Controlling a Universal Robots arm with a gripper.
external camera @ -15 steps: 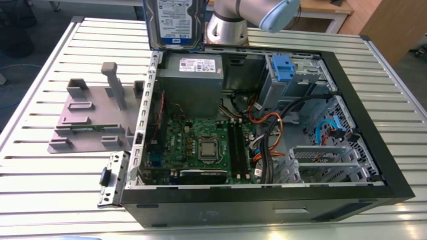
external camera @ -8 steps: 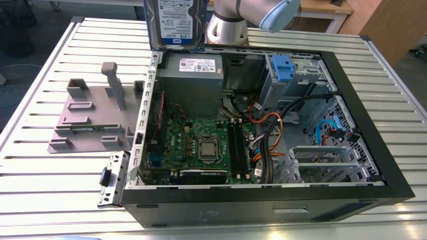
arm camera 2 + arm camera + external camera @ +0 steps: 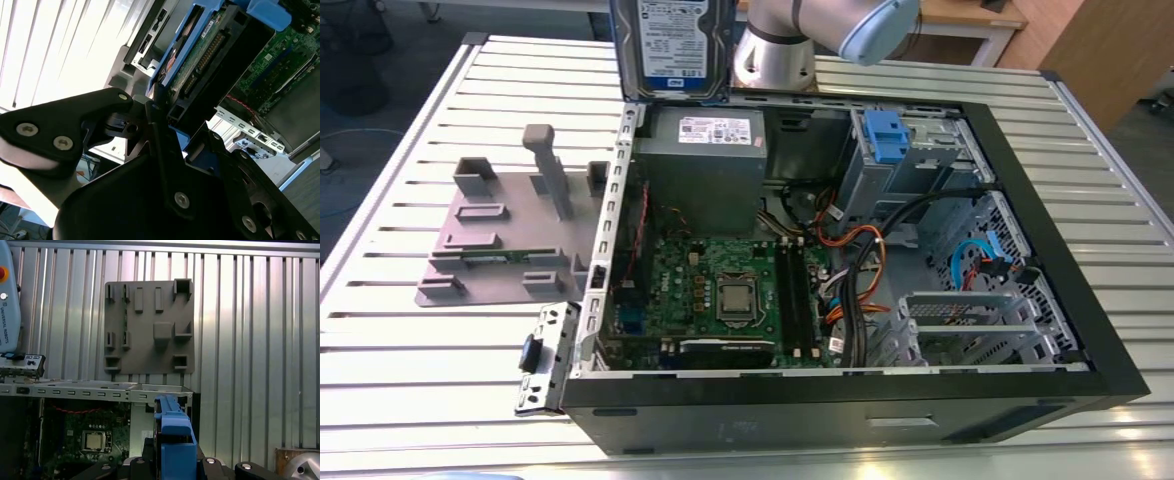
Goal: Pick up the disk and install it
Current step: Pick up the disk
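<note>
Silver slats of the counter lie bare along its edge at the exterior view's left and at both corners on that side. An open computer case takes up the middle and the exterior view's right of the counter, its black rim running close to the near edge. A grey fixture plate lies just beside the case wall.

The disk hangs upright in the air above the case's far rim, label facing the exterior camera, directly over the grey power supply box and clear of it. Farther along that rim sits a small blue clip in a bay.

The arm rises from the counter's far edge behind the case. In the first wrist view the pincer is clamped on the disk's blue bracket, one black finger on each side.
</note>
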